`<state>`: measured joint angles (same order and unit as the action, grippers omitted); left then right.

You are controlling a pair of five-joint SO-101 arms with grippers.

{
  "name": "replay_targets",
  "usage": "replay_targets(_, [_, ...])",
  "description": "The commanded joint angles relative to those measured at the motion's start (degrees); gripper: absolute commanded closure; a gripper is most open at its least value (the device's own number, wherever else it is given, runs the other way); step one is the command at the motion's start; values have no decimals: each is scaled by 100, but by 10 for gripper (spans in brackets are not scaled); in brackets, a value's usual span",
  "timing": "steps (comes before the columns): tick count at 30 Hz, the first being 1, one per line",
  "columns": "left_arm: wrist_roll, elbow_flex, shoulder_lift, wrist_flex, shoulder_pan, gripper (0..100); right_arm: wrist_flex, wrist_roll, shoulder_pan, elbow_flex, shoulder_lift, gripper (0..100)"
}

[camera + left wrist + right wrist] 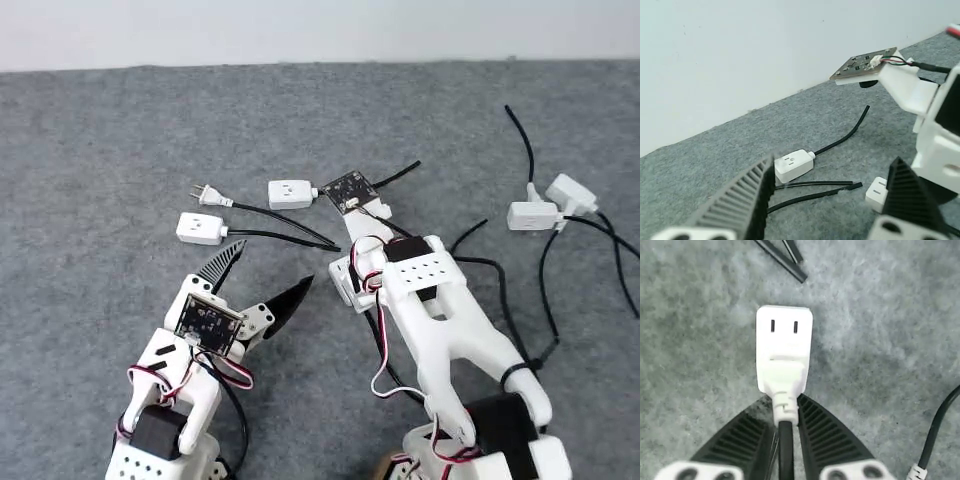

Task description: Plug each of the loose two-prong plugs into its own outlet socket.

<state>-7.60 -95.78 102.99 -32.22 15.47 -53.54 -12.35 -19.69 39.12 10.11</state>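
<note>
The left hand (258, 282) is sitting nearest, spread wide open and holding nothing. The right hand (785, 407) is pinching the cord end of a white plug at a white socket (784, 347), which is lying flat on the grey table (90, 150). In the high view this socket is at about 3 o'clock from the left hand, and the right arm (450, 330) is hiding most of it.

The loose plug (207, 196) is lying at about 11 o'clock from the left hand, which is the closer hand. The plug's long side is running from 9 to 3 o'clock, with its prongs pointing to 9. I think the next grab is turning on that.

A free socket (198, 229) is lying just at 6 o'clock from the plug. A second free socket (291, 193) is lying at 3 o'clock from it.

Farthest off, toward 2 o'clock, a far pair (545, 205) is sitting together. I cannot tell if it is pushed all the way in.
</note>
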Motion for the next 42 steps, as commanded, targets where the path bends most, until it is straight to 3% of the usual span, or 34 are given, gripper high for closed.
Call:
replay_targets(1, [18,163,18,97,26,651,189,62,57,-44,4,991])
replay_targets(21, [18,163,18,97,26,651,31,70,57,-149,207,991])
replay_targets(32, [18,163,18,97,26,651,760,70,57,-220,-884,991])
replay_targets(42, [9,163,18,97,26,651,796,70,57,-571,-1499,991])
